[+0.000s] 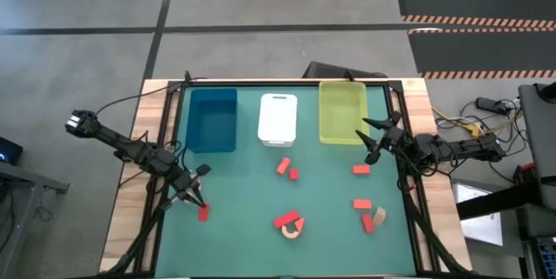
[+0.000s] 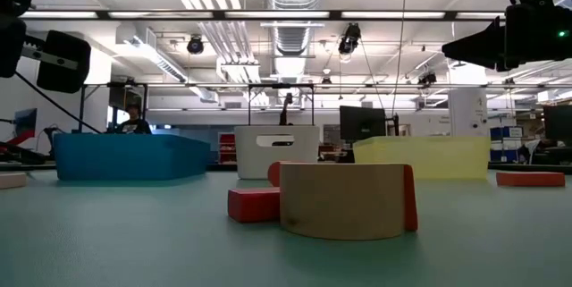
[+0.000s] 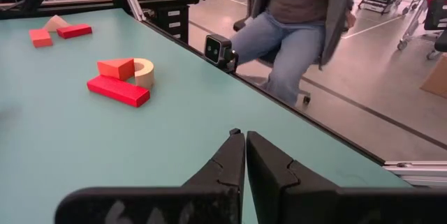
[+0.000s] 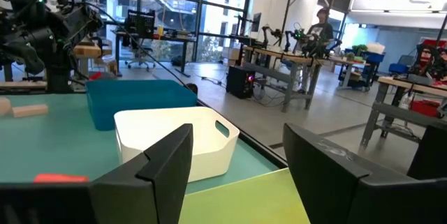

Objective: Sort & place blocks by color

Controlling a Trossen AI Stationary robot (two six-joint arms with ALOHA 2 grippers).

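Observation:
Several red blocks and a few tan ones lie scattered on the green table. A red block [image 1: 203, 214] lies just near-side of my left gripper [image 1: 199, 196], which is shut and holds nothing [image 3: 244, 135]. A tan arch [image 1: 293, 229] [image 2: 344, 199] lies at the table's near middle, against a red brick [image 1: 285, 220] [image 3: 119, 90]. Other red blocks [image 1: 283, 166] [image 1: 361, 169] [image 1: 362, 202] lie mid-table and to the right, and a tan block [image 1: 380, 215] rests by a red one. My right gripper [image 1: 368, 138] [image 4: 237, 137] hangs open above the yellow-green tray's right side.
Three trays stand in a row along the far edge: blue [image 1: 212, 120], white [image 1: 278, 119] and yellow-green [image 1: 342, 112]. Open table surface lies between the trays and the blocks. A seated person [image 3: 300, 15] shows beyond the table edge in the left wrist view.

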